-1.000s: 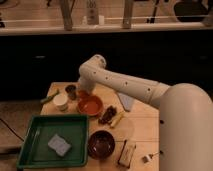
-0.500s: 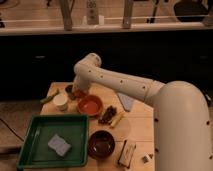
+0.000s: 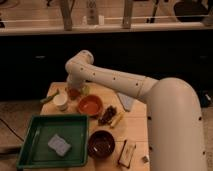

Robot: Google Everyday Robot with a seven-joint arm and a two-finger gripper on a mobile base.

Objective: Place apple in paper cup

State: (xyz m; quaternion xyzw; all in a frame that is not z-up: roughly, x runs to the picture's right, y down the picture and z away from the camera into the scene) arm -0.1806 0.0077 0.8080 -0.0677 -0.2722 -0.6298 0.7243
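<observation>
Gripper (image 3: 74, 91) low just beside paper cup (image 3: 60, 102), jaws clamped on red-orange apple (image 3: 74, 94)

An office-like test area (glass railing (image 3: 125, 20) behind): wooden table (image 3: 136, 126) of dishes (image 3: 90, 105), gripper (image 3: 74, 90) low over its far end

The small red apple (image 3: 73, 93) is at the gripper (image 3: 75, 89), just beside the short, upright cream-white paper cup (image 3: 60, 102).
</observation>
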